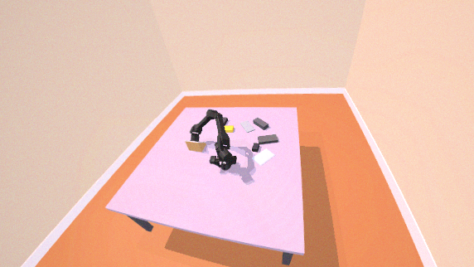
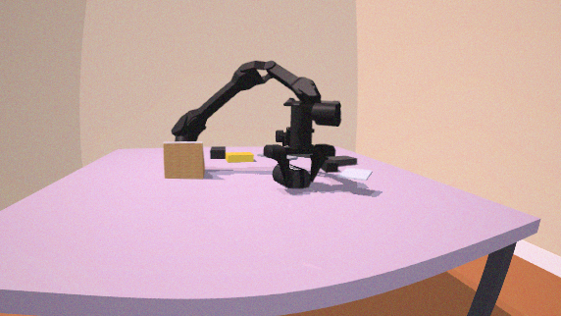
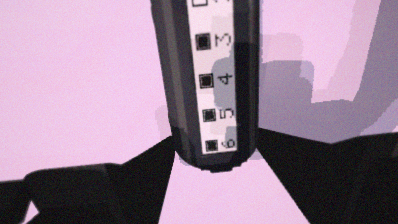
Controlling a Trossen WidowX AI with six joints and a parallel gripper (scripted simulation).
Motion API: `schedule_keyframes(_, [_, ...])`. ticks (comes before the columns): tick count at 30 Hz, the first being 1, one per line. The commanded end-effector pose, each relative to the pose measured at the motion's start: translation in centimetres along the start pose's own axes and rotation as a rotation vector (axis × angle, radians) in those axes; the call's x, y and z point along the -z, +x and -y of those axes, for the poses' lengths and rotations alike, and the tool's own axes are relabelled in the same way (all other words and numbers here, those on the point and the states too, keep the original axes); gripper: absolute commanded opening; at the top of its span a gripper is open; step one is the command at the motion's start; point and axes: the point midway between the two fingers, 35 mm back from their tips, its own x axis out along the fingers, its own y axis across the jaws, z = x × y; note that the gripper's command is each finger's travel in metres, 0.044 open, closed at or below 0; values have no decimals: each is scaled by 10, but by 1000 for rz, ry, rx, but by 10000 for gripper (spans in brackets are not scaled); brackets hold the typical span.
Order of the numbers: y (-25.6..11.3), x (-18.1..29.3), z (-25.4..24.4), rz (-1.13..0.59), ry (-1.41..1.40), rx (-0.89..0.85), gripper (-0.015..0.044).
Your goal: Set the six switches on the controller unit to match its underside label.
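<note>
The dark grey controller unit (image 2: 291, 178) (image 3: 172, 65) is between my fingers, low over the bench, with its underside label (image 3: 216, 97) facing the wrist camera. It looks tilted, its far end nearer that camera. Squares 3, 4, 5 and 6 are filled. Square 2 is cut by the top edge of the wrist view and looks empty; square 1 is out of view. The rocker switches face away and are hidden. My gripper (image 1: 224, 162) (image 2: 300, 177) (image 3: 213, 135) is shut on the unit near its square-6 end, one finger at each side.
A wooden block (image 1: 195, 146) (image 2: 183, 161) is at the arm's foot. Behind are a yellow block (image 1: 229, 128) (image 2: 239, 157) and a grey plate (image 1: 248, 126). To the right are two dark modules (image 1: 261, 123) (image 1: 268, 139), a small dark block (image 1: 255, 147) and a white plate (image 1: 264, 157) (image 2: 357, 174).
</note>
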Motion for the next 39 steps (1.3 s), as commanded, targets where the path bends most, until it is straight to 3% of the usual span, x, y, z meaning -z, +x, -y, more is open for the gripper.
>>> schedule_keyframes(1, [5,-3,-1,13,6,-1,338])
schedule_keyframes(12, [4,0,0,3,2,0,337])
schedule_keyframes(16, [4,0,0,0,1,-1,440])
schedule_keyframes(25, [3,-1,0,0,1,-1,440])
schedule_keyframes(31, [-35,-57,0,2,2,-2,440])
schedule_keyframes(39, [-36,-59,0,2,2,-2,440])
